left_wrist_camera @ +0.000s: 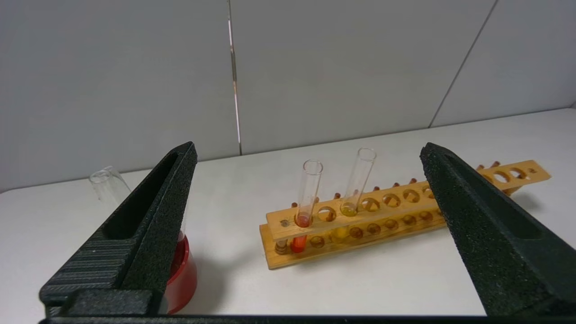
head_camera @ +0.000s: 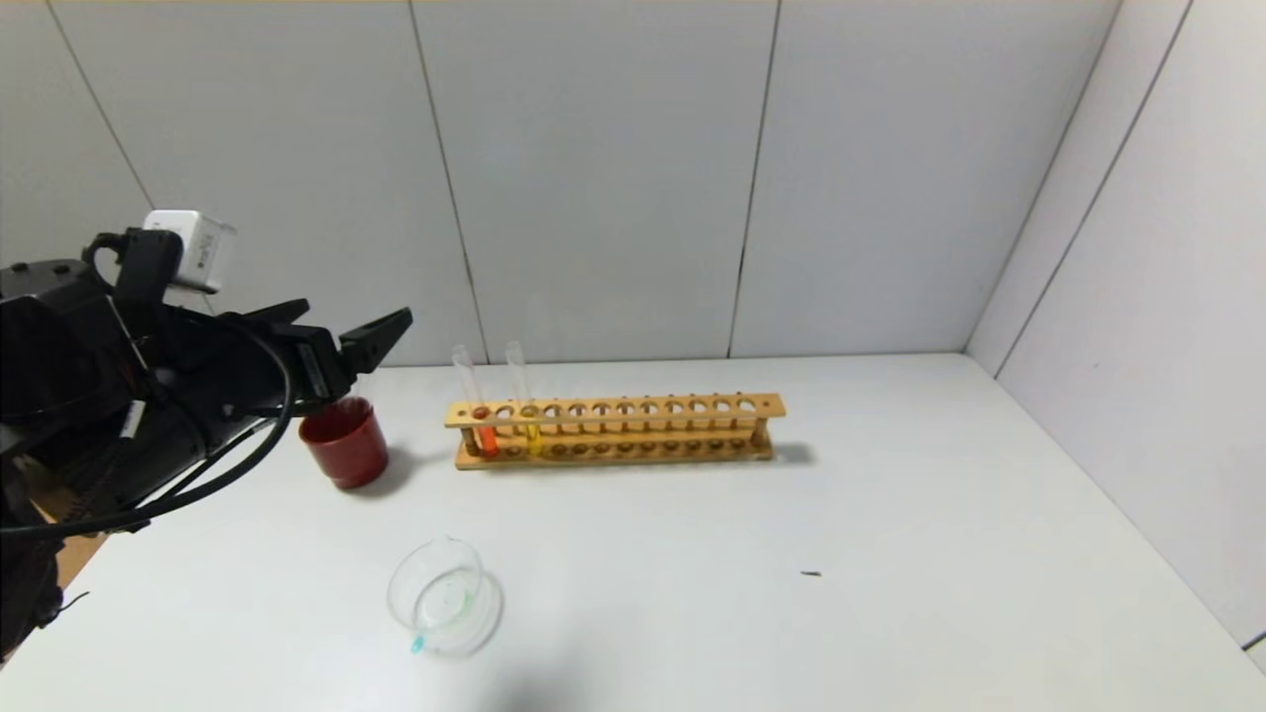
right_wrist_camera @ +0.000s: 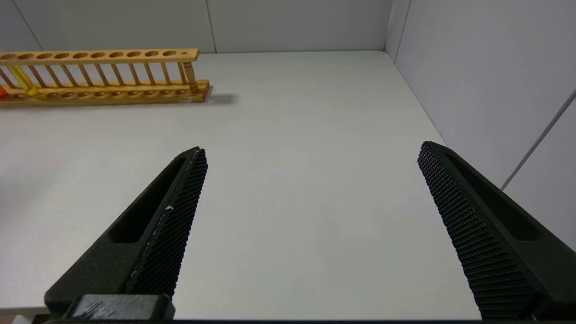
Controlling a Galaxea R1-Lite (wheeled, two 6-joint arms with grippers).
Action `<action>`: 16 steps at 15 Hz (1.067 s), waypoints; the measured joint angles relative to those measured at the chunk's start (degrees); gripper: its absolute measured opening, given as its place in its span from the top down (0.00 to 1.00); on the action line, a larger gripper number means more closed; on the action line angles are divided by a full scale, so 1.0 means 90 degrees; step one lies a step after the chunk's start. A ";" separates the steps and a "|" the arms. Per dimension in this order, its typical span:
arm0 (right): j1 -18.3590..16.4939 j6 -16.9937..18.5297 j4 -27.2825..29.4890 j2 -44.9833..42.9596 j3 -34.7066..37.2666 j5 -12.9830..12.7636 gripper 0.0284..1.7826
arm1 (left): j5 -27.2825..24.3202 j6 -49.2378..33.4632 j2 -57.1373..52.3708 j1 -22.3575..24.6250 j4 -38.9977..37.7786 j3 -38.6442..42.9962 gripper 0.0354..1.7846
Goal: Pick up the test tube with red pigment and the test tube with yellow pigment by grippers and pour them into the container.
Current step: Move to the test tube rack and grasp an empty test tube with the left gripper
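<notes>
The test tube with red pigment (head_camera: 476, 407) stands in the left end hole of a wooden rack (head_camera: 633, 427). Two holes to its right stands the test tube with yellow pigment (head_camera: 522, 398). The container (head_camera: 440, 595), a clear glass dish, sits on the table in front of the rack's left end. My left gripper (head_camera: 346, 324) hovers open and empty above the table's left side, left of the rack. In the left wrist view the red tube (left_wrist_camera: 308, 193) and yellow tube (left_wrist_camera: 360, 180) show ahead between the open fingers of my left gripper (left_wrist_camera: 309, 150). My right gripper (right_wrist_camera: 310, 150) is open and empty over bare table.
A dark red cup (head_camera: 344, 441) stands just below my left gripper, left of the rack, and holds a colourless tube (left_wrist_camera: 105, 184). The rack's other holes (right_wrist_camera: 112, 85) are empty. Grey walls close the back and right of the white table (head_camera: 890, 554).
</notes>
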 joint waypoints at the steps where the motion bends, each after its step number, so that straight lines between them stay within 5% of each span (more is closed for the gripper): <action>1: 0.0000 0.0000 0.0000 0.0000 0.0000 0.0003 0.04 | 0.0022 0.0005 0.0199 0.0003 -0.0153 -0.0008 0.02; 9: 0.0003 0.0000 0.0000 0.0000 0.0000 0.0003 0.04 | 0.0475 0.0016 0.1862 -0.0133 -0.1470 -0.0156 0.02; 16: 0.0003 0.0000 0.0000 0.0000 0.0000 0.0000 0.04 | 0.0844 0.0012 0.2655 -0.0503 -0.1593 -0.0419 0.02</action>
